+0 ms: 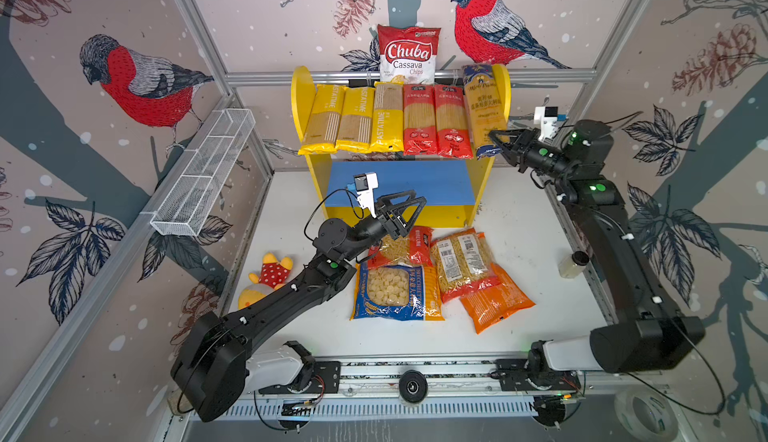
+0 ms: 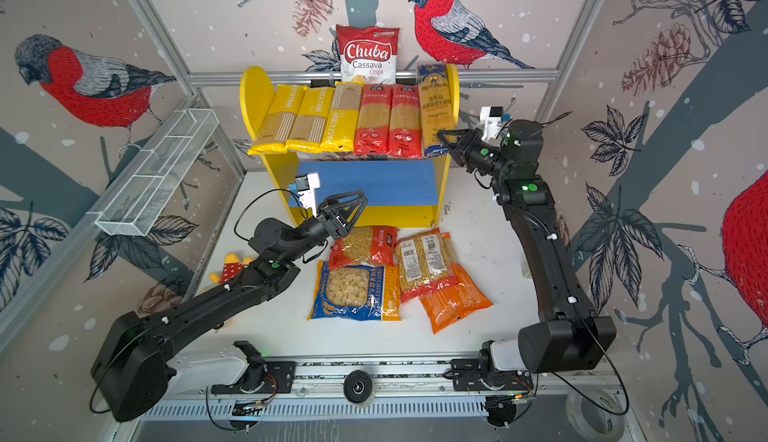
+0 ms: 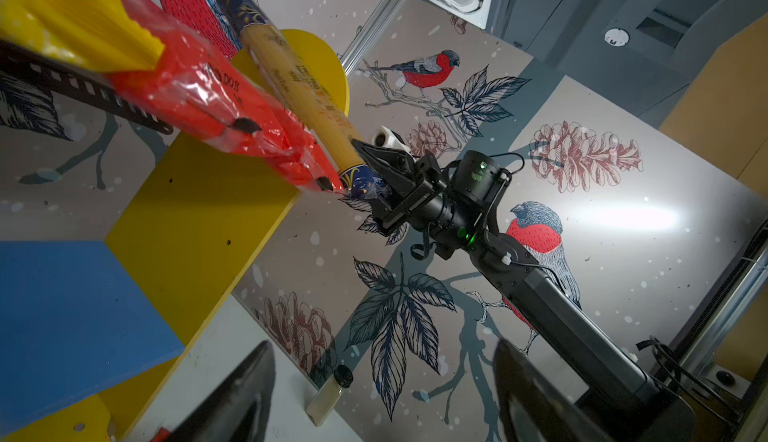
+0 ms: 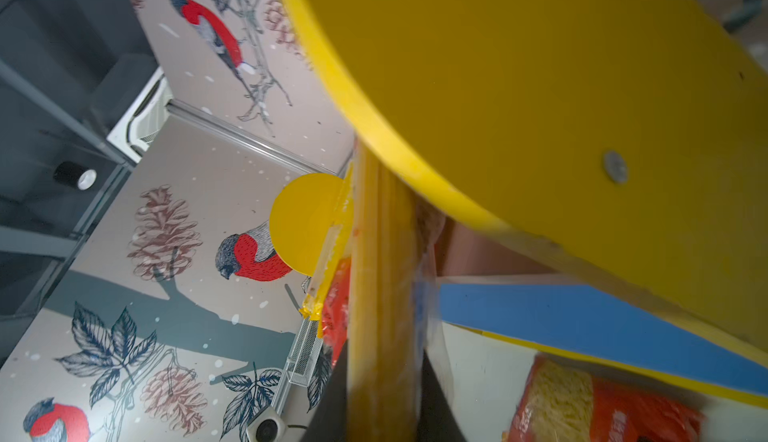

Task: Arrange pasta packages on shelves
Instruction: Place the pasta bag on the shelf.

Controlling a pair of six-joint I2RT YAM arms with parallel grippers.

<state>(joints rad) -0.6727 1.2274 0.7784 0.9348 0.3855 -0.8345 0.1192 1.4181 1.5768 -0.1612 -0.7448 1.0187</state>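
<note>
1. Yellow side panels frame the shelves [image 1: 302,99], and six long spaghetti packs lie side by side on the upper board in both top views

2. Right gripper [image 1: 496,139] has its jaws closed on the lower end of the dark-blue spaghetti pack [image 1: 484,107], the pack at the end of the row, against the rack's side panel; the left wrist view shows the fingers [image 3: 376,157] pinching the pack's blue crimped end [image 3: 361,180]

3. Just beside those fingers lie two red spaghetti packs [image 1: 434,120], then three yellow PASTATIME packs [image 1: 353,118] further along the board

4. Left gripper [image 1: 409,207] hangs with its jaws spread wide and nothing between them, in front of the blue lower board [image 1: 399,184]

5. Directly under the left fingers sits a red short-pasta bag [image 1: 405,247] on the table [image 1: 540,261]; a blue bag [image 1: 397,292] touches it on the near side, and a red bag with white labels [image 1: 463,263] overlaps an orange bag [image 1: 496,305] beyond them

6. Chuba Cassava Chips bag [image 1: 409,53] stands behind the upper row, well apart from both sets of fingers
</note>
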